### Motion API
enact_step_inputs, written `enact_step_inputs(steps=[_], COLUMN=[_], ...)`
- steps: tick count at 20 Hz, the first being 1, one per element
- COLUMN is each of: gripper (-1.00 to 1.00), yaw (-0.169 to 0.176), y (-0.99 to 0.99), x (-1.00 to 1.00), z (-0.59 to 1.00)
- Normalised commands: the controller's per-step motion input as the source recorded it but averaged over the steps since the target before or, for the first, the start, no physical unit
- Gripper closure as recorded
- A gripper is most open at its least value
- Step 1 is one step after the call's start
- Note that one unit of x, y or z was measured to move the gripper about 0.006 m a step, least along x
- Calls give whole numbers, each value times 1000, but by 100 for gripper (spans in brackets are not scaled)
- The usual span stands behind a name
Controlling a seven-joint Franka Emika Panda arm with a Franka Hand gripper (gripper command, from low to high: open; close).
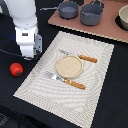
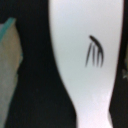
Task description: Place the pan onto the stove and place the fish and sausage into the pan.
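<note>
The pan (image 1: 68,9) already sits on the stove (image 1: 75,25) at the upper middle of the frame, beside a deeper pot (image 1: 92,15), so the step in hand looks like fetching the fish. The wrist view is filled by a white elongated shape (image 2: 85,60) bearing a dark fin-like mark, probably that fish, seen very close. The tomato (image 1: 16,69) lies on the dark bench (image 1: 115,95) at centre left, just off the placemat (image 1: 70,65). The arm (image 1: 24,20) hangs upright at upper left, its gripper (image 1: 30,50) low over the bench; whether the jaws are parted or closed, I cannot tell. Next comes a secure grasp, then a carry to the pan.
</note>
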Motion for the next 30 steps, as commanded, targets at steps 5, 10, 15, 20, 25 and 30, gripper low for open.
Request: enact_step_inputs(steps=[5, 10, 15, 20, 25, 30], gripper=[100, 100, 100, 100, 100, 100], yaw=[-15, -12, 1, 1, 0, 0], y=[11, 395, 715, 745, 666, 637], x=[23, 275, 516, 622, 627, 621], z=[271, 1000, 1000, 954, 797, 733])
